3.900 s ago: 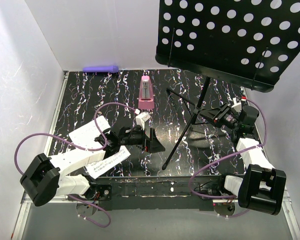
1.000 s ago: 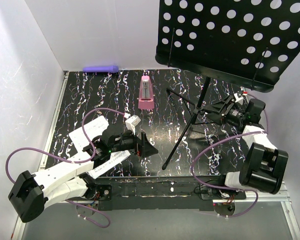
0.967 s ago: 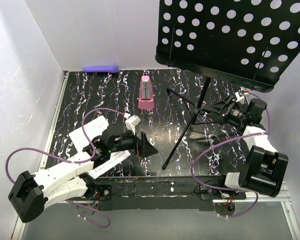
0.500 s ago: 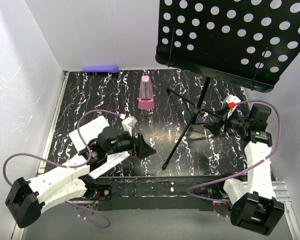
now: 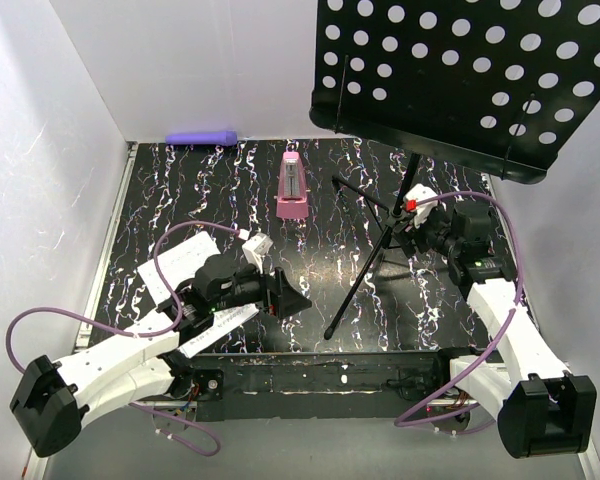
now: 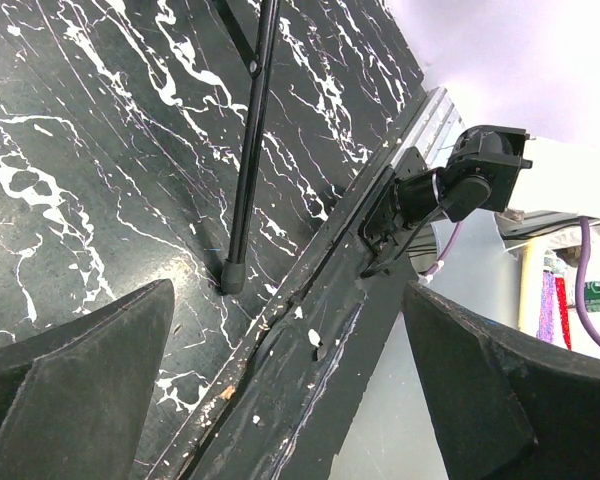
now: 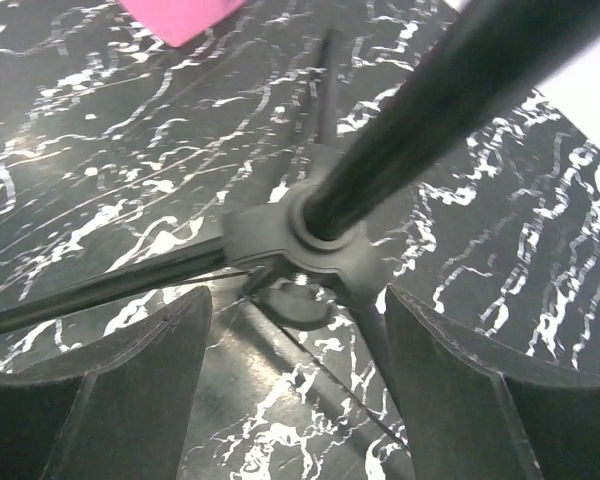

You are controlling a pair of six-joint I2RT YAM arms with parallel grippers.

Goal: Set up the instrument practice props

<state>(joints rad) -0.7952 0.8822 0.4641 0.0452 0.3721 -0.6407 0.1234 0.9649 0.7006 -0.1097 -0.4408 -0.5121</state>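
Observation:
The black music stand stands at the right, with its perforated desk (image 5: 460, 70) high up and its pole (image 5: 405, 195) on tripod legs. My right gripper (image 5: 402, 232) is open, right at the pole's lower hub. In the right wrist view the hub (image 7: 310, 235) lies just ahead of the open gripper (image 7: 295, 400), not between its fingers. The pink metronome (image 5: 292, 188) stands upright at the middle back. Two sheet-music pages (image 5: 180, 262) (image 5: 220, 325) lie under my left arm. My left gripper (image 5: 292, 297) is open and empty, pointing at the stand's front leg (image 6: 248, 150).
A purple cylinder (image 5: 202, 137) lies against the back wall at the left. White walls close in the left, back and right. The table's metal front rail (image 6: 310, 330) runs just past the stand leg's foot (image 6: 232, 275). The right arm's base (image 6: 460, 185) shows beyond it.
My right arm has turned its gripper at the stand's hub. My left gripper has shifted slightly towards the left. The stand, metronome and pages have not moved.

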